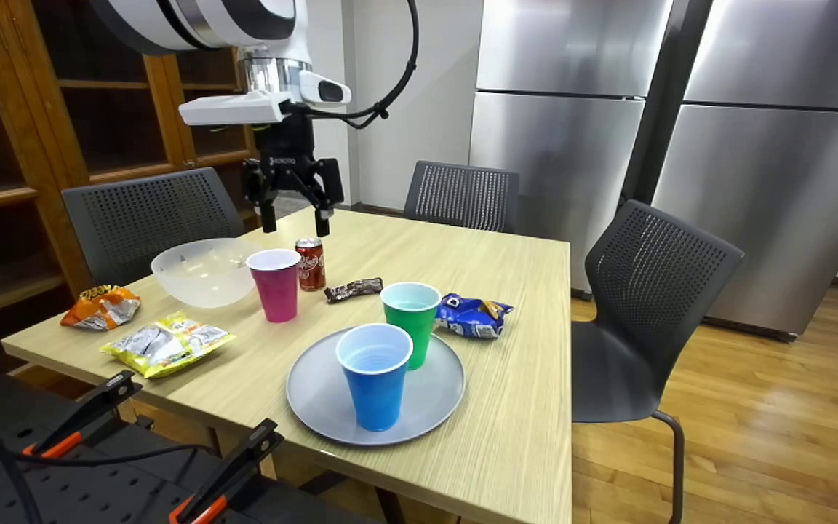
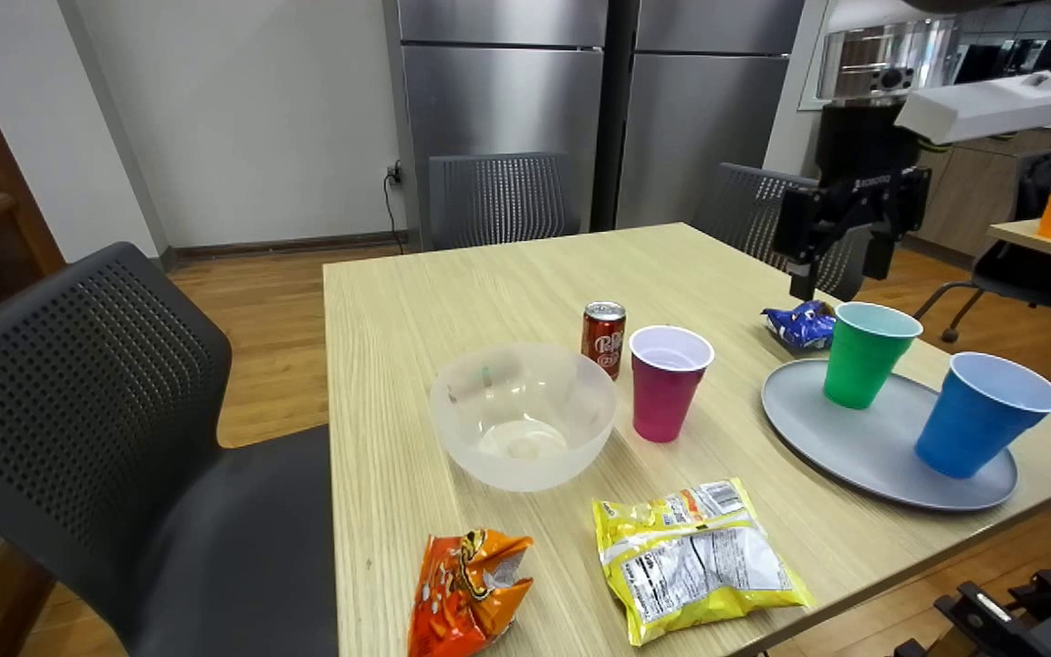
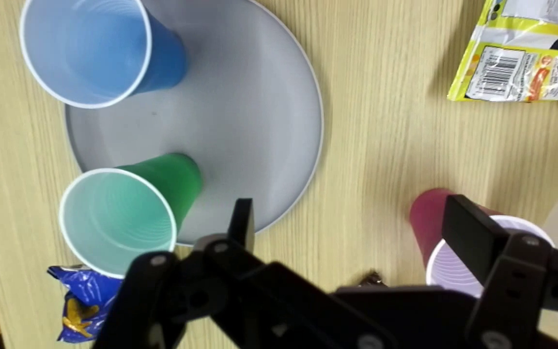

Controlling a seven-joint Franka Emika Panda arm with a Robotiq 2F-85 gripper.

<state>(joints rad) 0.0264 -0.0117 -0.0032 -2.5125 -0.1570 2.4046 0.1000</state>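
Observation:
My gripper [image 1: 295, 221] is open and empty above the table, pointing down. It also shows in an exterior view [image 2: 840, 269] and the wrist view [image 3: 349, 215]. In the wrist view, a dark wrapped bar [image 3: 372, 279] is mostly hidden below the gripper body; it lies whole on the table in an exterior view [image 1: 353, 290]. A magenta cup [image 1: 278, 291] stands near a red soda can [image 1: 310, 266]. A green cup [image 1: 414, 331] and a blue cup [image 1: 375, 386] stand upright on a grey plate [image 1: 317, 393]. A blue snack bag [image 1: 471, 316] lies beside the plate.
A translucent bowl [image 2: 525, 429] stands beside the can and magenta cup. A yellow snack bag [image 2: 699, 561] and an orange snack bag [image 2: 471, 589] lie on the table [image 2: 379, 365]. Dark chairs [image 1: 644, 306] surround the table.

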